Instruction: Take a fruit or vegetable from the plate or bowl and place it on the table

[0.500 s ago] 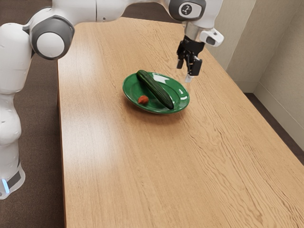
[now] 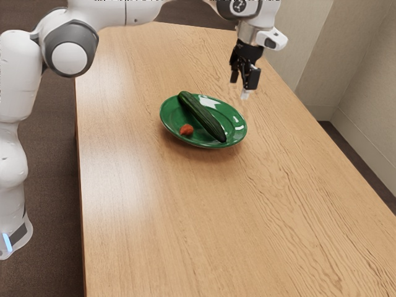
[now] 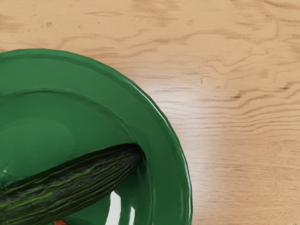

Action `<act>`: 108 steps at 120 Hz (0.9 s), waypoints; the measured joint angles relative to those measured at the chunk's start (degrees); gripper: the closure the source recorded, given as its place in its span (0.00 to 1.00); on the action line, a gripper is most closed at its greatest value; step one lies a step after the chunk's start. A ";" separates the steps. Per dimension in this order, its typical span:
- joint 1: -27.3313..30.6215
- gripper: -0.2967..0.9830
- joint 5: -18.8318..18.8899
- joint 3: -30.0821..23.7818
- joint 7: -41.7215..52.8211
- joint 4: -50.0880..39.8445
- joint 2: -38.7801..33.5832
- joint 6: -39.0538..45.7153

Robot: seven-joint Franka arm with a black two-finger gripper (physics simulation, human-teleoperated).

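Observation:
Above the table and past the plate's far rim on the exterior view's right, my gripper [image 2: 242, 85] hangs open, its two black fingers apart with nothing between them. A long dark green cucumber [image 2: 202, 116] lies across the green plate [image 2: 234, 119]. Beside it on the plate sits a small orange-red piece [image 2: 187, 129], too small to identify. In the wrist view, one end of the cucumber [image 3: 79, 180] points toward the rim of the plate [image 3: 161, 126], and a sliver of the orange-red piece [image 3: 61, 222] lies beside the cucumber.
Bare wooden table [image 2: 185, 223] surrounds the plate, with a long stretch toward the exterior view's bottom. A pale wall [image 2: 365, 111] stands beyond the table edge at the exterior view's right.
My hand has shifted slightly up and to the left in the exterior view. The plate, cucumber and orange-red piece have stayed where they were.

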 joint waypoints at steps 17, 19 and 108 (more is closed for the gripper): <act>0.16 0.23 1.77 2.50 8.08 -2.58 0.39 0.26; 0.16 0.23 1.97 2.56 9.02 -3.31 -0.01 0.18; -0.43 0.23 -3.48 13.17 51.22 -41.13 -20.34 23.13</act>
